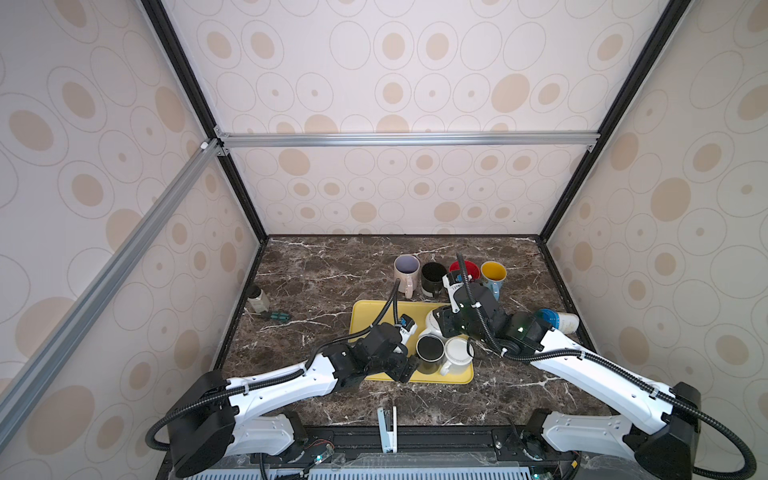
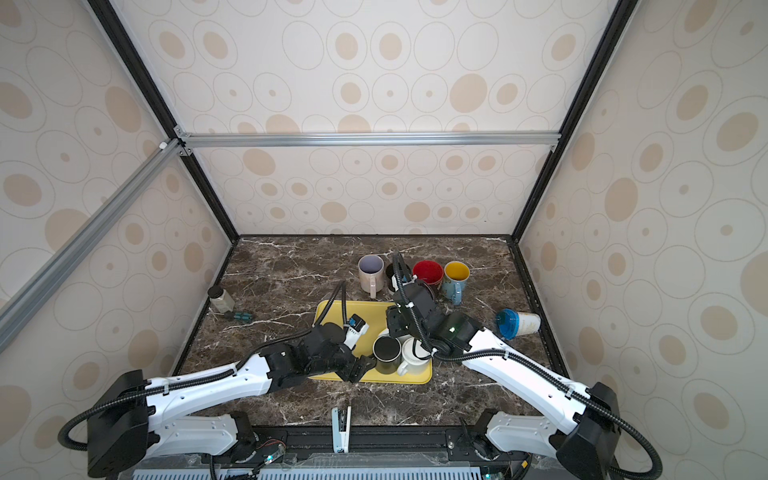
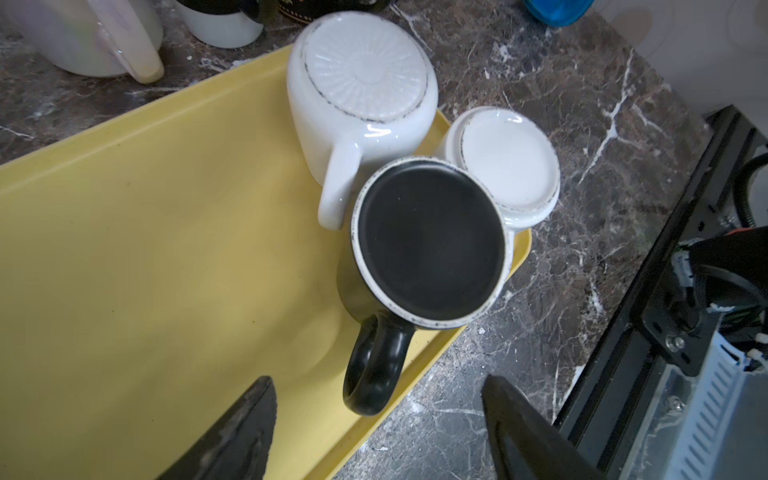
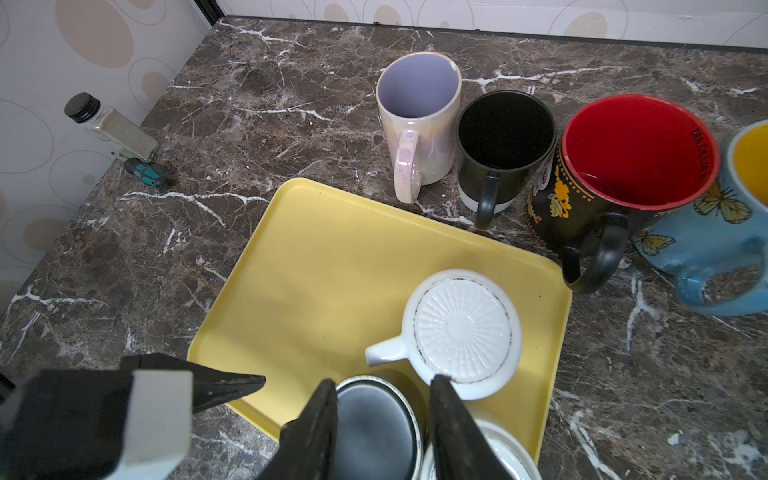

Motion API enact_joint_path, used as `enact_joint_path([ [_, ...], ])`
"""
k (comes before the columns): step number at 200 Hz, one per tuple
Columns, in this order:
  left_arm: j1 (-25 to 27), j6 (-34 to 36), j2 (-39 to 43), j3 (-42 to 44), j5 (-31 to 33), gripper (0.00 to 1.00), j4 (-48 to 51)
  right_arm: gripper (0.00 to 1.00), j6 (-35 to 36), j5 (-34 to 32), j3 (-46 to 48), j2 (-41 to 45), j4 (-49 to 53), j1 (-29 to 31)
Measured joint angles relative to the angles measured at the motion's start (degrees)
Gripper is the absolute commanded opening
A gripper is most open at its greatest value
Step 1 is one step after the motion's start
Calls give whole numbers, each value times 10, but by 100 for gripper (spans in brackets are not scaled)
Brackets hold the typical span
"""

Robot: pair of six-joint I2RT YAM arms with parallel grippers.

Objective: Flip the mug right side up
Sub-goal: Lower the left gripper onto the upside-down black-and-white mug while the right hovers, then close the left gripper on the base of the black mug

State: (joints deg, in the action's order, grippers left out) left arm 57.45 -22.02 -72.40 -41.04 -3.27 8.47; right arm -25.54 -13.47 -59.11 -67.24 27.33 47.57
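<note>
Now the upside-down black mug (image 3: 430, 245) sits at five o'clock on the yellow tray (image 3: 145, 249), tight against white mugs (image 3: 365, 83). Near its handle the left gripper (image 3: 377, 379) gapes empty; the right gripper (image 4: 384, 378) hovers narrowly parted, empty. Tipping it could topple neighbours.

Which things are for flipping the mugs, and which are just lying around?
For the job: black mug, ribbed white mug, plain white mug, all upside down on the yellow tray.
Lying about: jar, screwdriver, tipped blue-lidded cup, row of already upright mugs.
</note>
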Motion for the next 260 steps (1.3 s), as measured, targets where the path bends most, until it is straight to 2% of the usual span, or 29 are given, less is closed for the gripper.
enact_joint_path([
  [52,14,21,-67,-20,9,71,7,38,-1,-6,21,12,-9,0],
  [140,17,43,-126,-51,10,57,9,37,-5,-18,33,24,-22,0],
  [170,18,47,-133,-52,14,55,11,37,-10,-17,37,26,-29,0],
  [260,18,59,-139,-63,24,37,17,37,-12,-17,39,27,-30,0],
])
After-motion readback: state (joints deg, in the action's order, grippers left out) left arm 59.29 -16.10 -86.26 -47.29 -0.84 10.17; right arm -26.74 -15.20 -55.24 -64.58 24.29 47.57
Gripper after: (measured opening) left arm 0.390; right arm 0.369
